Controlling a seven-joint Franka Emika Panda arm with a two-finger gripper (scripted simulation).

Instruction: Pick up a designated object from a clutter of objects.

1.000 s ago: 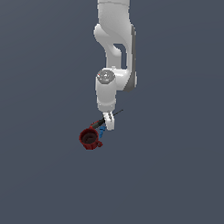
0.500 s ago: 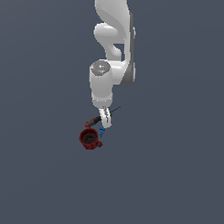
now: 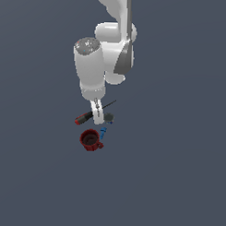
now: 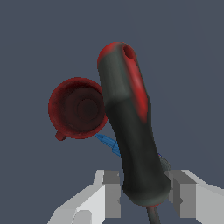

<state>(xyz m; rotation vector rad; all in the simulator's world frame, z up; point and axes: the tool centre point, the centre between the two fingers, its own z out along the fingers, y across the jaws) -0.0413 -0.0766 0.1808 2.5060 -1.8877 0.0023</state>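
The rod sits between the two fingers: in the wrist view its thick dark handle with red patches fills the gap, one grey pad on either side of the handle's base, very close to it, though whether they actually press it cannot be told. In the exterior view the fingers cross the rod near where handle meets thin black shaft; the red-tipped handle points toward the exterior view's left, the shaft toward its right. Whether the rod is clear of the tabletop cannot be told. The mug stands upright just beyond the handle, apart from it, with the blue piece between mug and fingers and the grey round thing just beside the fingers. No writing or brand is readable on anything. No tabletop edge shows in either view; plain grey surface lies open all around the small cluster.
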